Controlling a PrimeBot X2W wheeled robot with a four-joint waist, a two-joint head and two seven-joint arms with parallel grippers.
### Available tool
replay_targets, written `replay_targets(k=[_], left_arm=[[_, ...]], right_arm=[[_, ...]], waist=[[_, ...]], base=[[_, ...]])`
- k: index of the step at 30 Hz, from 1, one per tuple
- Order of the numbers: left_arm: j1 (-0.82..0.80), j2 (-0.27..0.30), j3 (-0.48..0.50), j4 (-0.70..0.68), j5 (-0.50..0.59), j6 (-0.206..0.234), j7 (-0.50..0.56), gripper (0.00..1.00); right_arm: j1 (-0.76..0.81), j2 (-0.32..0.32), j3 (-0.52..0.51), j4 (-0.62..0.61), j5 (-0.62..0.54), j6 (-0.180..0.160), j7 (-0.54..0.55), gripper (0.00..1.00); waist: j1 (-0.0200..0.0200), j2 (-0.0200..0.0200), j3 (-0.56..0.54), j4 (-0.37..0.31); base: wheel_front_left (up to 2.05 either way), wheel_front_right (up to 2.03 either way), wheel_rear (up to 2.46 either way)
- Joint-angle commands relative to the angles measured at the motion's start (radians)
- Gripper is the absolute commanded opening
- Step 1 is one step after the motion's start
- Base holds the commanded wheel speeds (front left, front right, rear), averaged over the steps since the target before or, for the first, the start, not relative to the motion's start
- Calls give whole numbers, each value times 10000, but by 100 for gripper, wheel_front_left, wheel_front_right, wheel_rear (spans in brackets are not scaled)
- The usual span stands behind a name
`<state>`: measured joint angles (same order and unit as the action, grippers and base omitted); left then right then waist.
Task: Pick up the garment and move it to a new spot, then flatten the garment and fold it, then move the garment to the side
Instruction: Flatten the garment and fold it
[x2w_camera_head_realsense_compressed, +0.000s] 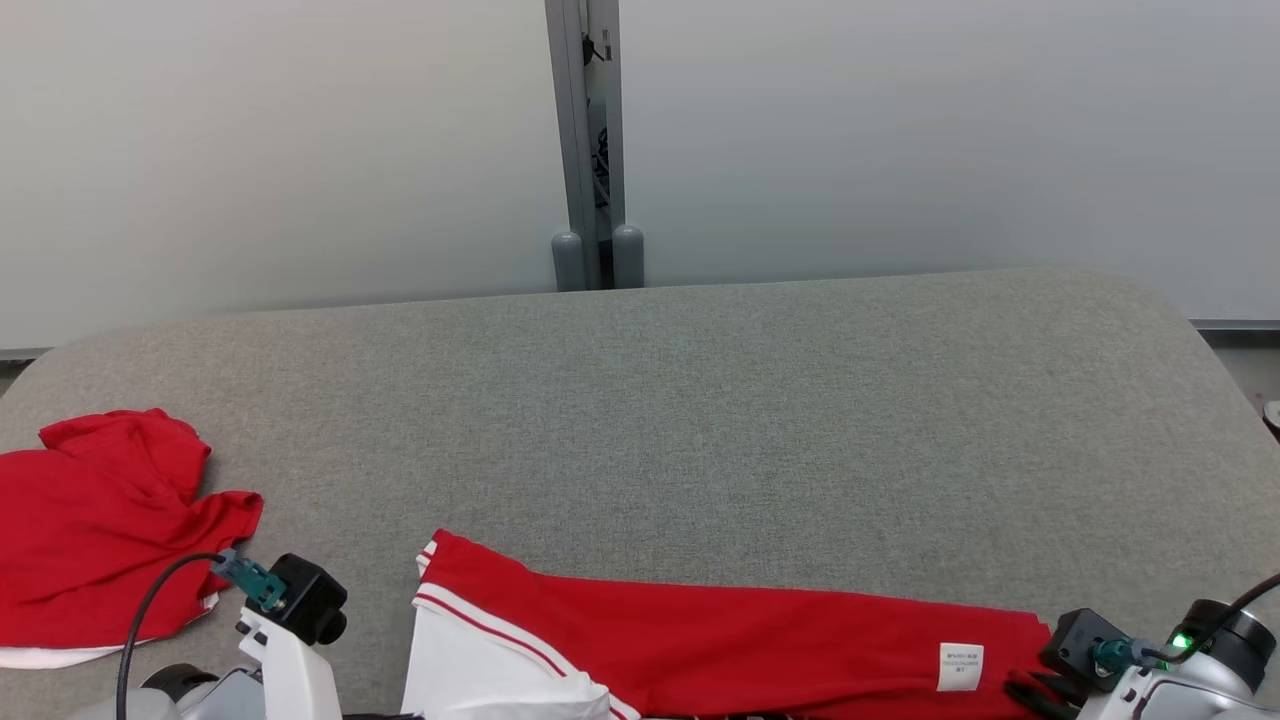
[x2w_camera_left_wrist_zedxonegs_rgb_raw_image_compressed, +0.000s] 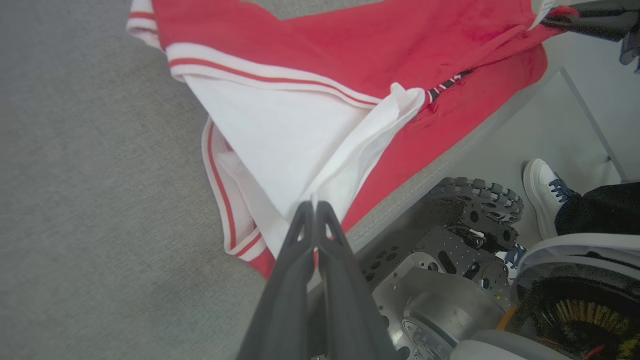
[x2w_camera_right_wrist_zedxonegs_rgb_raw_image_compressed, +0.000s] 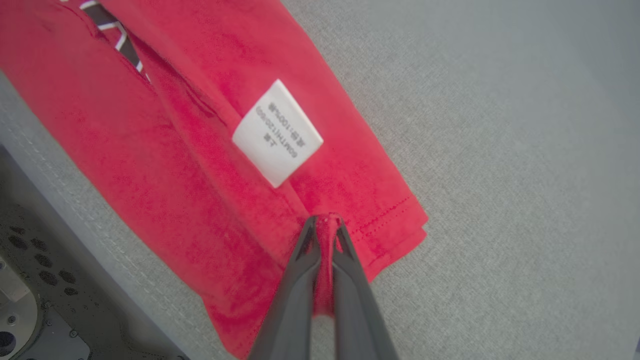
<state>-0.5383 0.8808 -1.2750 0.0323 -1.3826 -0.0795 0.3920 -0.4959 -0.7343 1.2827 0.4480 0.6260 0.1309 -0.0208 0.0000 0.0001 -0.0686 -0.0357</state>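
Observation:
The garment (x2w_camera_head_realsense_compressed: 720, 640) is a red and white shirt stretched along the near edge of the grey table (x2w_camera_head_realsense_compressed: 700, 420), all of it lying just short of the edge. In the left wrist view my left gripper (x2w_camera_left_wrist_zedxonegs_rgb_raw_image_compressed: 315, 206) is shut on a fold of the garment's (x2w_camera_left_wrist_zedxonegs_rgb_raw_image_compressed: 280, 135) white side. In the right wrist view my right gripper (x2w_camera_right_wrist_zedxonegs_rgb_raw_image_compressed: 325, 220) is shut on the red hem of the garment (x2w_camera_right_wrist_zedxonegs_rgb_raw_image_compressed: 165, 150), just below a white care label (x2w_camera_right_wrist_zedxonegs_rgb_raw_image_compressed: 277, 132). The left wrist view also shows that right gripper (x2w_camera_left_wrist_zedxonegs_rgb_raw_image_compressed: 560, 20) at the garment's far red corner.
A second, crumpled red garment (x2w_camera_head_realsense_compressed: 90, 530) lies at the table's left edge. The table's padded top stretches wide behind the shirt, up to a pale wall. Below the table edge are my wheeled base (x2w_camera_left_wrist_zedxonegs_rgb_raw_image_compressed: 475, 195) and a person's white shoe (x2w_camera_left_wrist_zedxonegs_rgb_raw_image_compressed: 542, 195).

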Motion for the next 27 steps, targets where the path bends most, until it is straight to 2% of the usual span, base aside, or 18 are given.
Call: replay_targets(k=[1,11,14,15,16,17,18,27], left_arm=[[101,53,21,-75,-64,-61,117,0],[179,68,86,-204,-181,-173,198,0],[179,31,100,-135,-158,-171,222,0],[219,19,89,-117,-175,-175,301,0],[254,11,80,-116,-181,-181,381,0],[279,10,74,-111,-173,-184,416,27],[301,15,72,-90,-141,-155,435,100],[366,-72,113,108,72,6,314,100]], right_arm=[[139,-183,0,-134,54,-2,135,0],[-337,-65,-5,652,189,-2,-322,0],[-298,182,3,952,194,-2,-574,0],[-238,239,3,969,348,-2,-627,28],[-164,276,4,969,464,-2,-631,100],[-79,291,3,918,535,-2,-593,100],[-35,292,3,880,682,-2,-538,100],[-378,65,-3,1106,1532,-2,-724,100]], waist=[[0,-1,3,-3],[0,-1,10,-8],[0,-1,16,-3],[0,-1,20,-3],[0,-1,21,-4],[0,-1,22,-2],[0,-1,22,-3],[0,-1,-48,-73]], base=[[0,0,0],[0,0,0],[0,0,0],[0,0,0],[0,0,0],[0,0,0],[0,0,0],[0,0,0]])
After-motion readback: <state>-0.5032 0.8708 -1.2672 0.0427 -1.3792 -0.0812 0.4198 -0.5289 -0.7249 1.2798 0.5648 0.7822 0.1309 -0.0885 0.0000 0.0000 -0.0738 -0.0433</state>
